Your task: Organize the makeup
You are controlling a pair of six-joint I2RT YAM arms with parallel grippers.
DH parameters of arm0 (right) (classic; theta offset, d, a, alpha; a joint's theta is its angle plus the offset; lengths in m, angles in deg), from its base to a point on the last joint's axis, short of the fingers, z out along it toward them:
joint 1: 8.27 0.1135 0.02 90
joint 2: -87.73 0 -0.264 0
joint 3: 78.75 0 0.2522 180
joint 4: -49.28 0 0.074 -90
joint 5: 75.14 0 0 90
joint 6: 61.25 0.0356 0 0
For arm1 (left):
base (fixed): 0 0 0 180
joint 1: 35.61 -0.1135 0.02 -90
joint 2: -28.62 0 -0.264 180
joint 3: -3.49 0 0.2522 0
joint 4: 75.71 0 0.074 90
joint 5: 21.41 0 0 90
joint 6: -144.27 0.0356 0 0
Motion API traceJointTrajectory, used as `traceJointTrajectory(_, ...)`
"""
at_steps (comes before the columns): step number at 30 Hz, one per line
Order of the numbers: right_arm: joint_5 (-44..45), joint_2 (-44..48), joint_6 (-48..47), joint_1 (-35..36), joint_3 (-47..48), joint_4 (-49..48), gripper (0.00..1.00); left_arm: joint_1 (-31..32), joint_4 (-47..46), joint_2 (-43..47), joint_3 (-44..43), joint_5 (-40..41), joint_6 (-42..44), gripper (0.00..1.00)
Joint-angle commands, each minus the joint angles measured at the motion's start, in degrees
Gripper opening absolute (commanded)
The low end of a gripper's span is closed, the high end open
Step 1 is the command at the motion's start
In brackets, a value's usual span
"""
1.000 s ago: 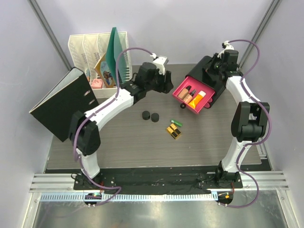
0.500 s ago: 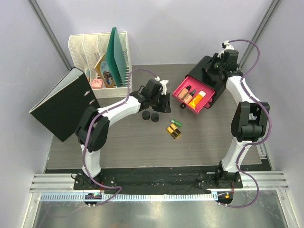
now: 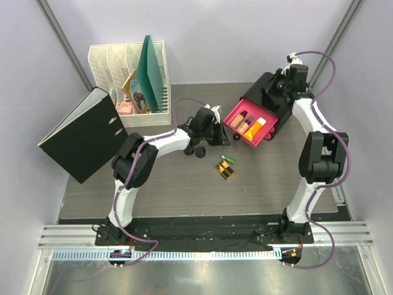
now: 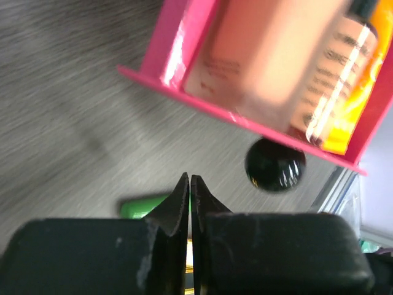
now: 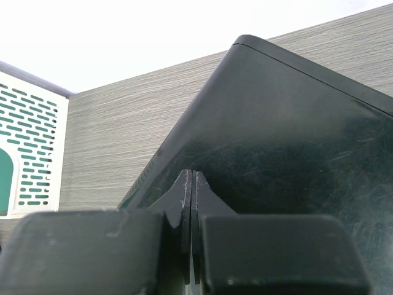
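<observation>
While your right pincer (image 5: 190, 174) sits shut and empty over the black box (image 5: 295, 141), I judge to steady it, the pink drawer (image 3: 239, 136) stands open, holding the peach bottle (image 3: 242, 121) and orange tube (image 3: 260, 126). Your left pincer (image 4: 190, 179), shut on nothing, hovers beside it; jars (image 3: 195, 151), green tube (image 3: 228, 158) and cases (image 3: 225, 170) lie on the bench (image 3: 166, 184).

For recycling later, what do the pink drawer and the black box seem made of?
Pink drawer: probably glossy plastic, going by its thin wall with bright highlights. Black box: likely smooth hard plastic, with a faint sheen and fine scuffs.
</observation>
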Motion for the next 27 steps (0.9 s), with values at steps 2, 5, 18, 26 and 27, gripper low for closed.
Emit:
traceJointTrajectory(2,3.32,-6.63,-2.72,0.66,-6.06,24.06,0.01,0.38,-13.44,-3.01,-0.82,-1.57,-9.90,0.00)
traceJointTrajectory(5,3.41,-6.54,-2.81,0.66,-6.06,23.97,0.01,0.55,-16.35,-2.67,-1.07,-1.48,-11.33,0.00)
traceJointTrajectory(18,3.67,-6.81,-2.90,0.66,-6.15,23.97,0.01,1.87,-16.97,-3.19,-9.86,-0.07,-14.14,0.00)
traceJointTrajectory(26,3.14,-7.07,-2.72,0.57,-6.15,23.97,0.01,2.05,-15.83,-8.37,-17.58,1.25,-15.19,0.00)
traceJointTrajectory(27,3.14,-7.07,-2.72,0.66,-6.15,23.97,0.01,1.96,-15.92,-9.34,-19.25,1.25,-15.72,0.00)
